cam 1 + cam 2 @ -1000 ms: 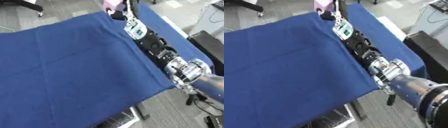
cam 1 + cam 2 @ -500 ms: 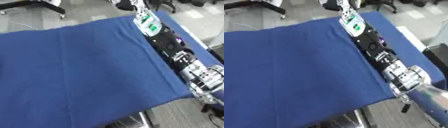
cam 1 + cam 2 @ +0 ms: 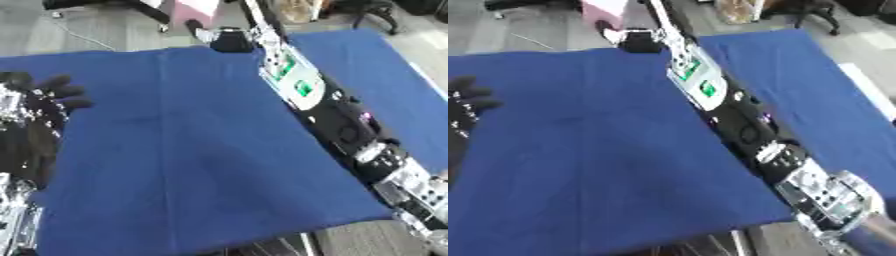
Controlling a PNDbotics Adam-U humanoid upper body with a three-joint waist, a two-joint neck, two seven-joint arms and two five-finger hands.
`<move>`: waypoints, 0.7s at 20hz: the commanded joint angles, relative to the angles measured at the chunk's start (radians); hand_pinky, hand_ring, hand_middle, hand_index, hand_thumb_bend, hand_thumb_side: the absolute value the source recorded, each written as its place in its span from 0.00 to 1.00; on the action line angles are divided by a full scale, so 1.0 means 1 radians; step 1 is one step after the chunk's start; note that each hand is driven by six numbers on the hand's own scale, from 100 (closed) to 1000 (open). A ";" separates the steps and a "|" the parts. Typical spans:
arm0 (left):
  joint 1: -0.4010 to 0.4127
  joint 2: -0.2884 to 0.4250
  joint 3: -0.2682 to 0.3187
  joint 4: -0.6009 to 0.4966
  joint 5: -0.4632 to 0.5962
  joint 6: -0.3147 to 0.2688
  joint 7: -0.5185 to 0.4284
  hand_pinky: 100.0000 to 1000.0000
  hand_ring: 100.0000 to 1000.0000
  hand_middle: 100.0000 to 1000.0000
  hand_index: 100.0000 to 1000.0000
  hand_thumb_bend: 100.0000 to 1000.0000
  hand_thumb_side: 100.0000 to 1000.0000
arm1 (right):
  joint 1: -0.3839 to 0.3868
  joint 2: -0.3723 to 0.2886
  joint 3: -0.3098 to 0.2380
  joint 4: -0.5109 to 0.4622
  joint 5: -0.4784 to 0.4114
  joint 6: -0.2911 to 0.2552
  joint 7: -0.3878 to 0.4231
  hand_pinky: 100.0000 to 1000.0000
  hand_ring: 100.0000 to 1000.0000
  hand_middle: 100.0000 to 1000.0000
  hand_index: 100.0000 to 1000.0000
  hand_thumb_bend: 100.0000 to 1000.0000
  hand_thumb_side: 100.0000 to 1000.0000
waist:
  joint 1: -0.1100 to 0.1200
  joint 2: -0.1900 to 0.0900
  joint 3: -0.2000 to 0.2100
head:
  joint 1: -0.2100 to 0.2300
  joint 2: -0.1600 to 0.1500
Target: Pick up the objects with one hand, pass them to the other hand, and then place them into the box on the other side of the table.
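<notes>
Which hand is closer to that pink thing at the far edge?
The right hand, stretched across the blue cloth beside the pink thing. The left hand shows at the view's left side, far from it.

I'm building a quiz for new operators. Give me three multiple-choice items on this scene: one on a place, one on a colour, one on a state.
1. Where is the right hand?
A. at the cloth's far edge
B. at its near edge
C. beside the left hand

2. What colour is the cloth?
A. red
B. blue
C. white

3. How are the left hand's fingers?
A. curled round a thing
B. spread, holding nothing
C. hidden

Answers:
1 A: it lies by a pink thing at the far edge.
2 B: the whole cloth is blue.
3 B: its fingers fan out over bare cloth.
</notes>
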 commanded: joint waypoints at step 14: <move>-0.060 -0.001 -0.125 -0.037 0.100 -0.042 -0.198 1.00 0.64 0.62 0.81 0.32 0.91 | 0.122 0.017 0.096 -0.405 -0.041 0.011 0.243 0.68 0.75 0.45 0.40 0.25 0.01 | -0.006 -0.006 -0.024 | 0.029 -0.003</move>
